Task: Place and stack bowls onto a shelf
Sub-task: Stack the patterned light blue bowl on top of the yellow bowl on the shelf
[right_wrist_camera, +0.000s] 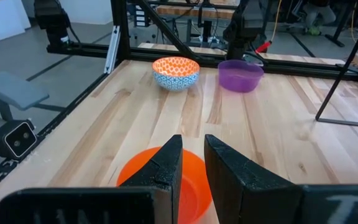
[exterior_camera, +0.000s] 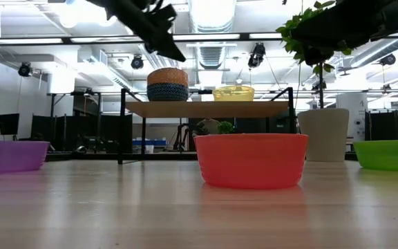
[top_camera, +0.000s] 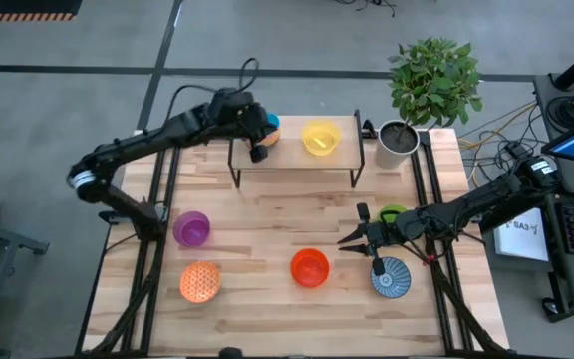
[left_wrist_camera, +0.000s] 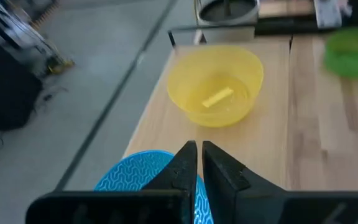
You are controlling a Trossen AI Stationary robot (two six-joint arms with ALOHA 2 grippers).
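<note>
The shelf (top_camera: 292,158) stands at the table's far side. On it sit a yellow bowl (top_camera: 320,138) and, at its left end, a gold-patterned bowl stacked in a blue one (exterior_camera: 167,84). My left gripper (left_wrist_camera: 199,146) hovers shut just above this stack, whose blue inside (left_wrist_camera: 135,177) shows below the fingers, apart from it in the low view. My right gripper (right_wrist_camera: 192,142) hangs narrowly open with nothing between its fingers, to the right of the red-orange bowl (top_camera: 310,267) on the table.
On the table stand a purple bowl (top_camera: 191,228), a patterned orange bowl (top_camera: 199,282), a blue-white striped bowl (top_camera: 392,277) and a green bowl (top_camera: 394,213) partly under my right arm. A grey plant pot (top_camera: 397,142) stands right of the shelf.
</note>
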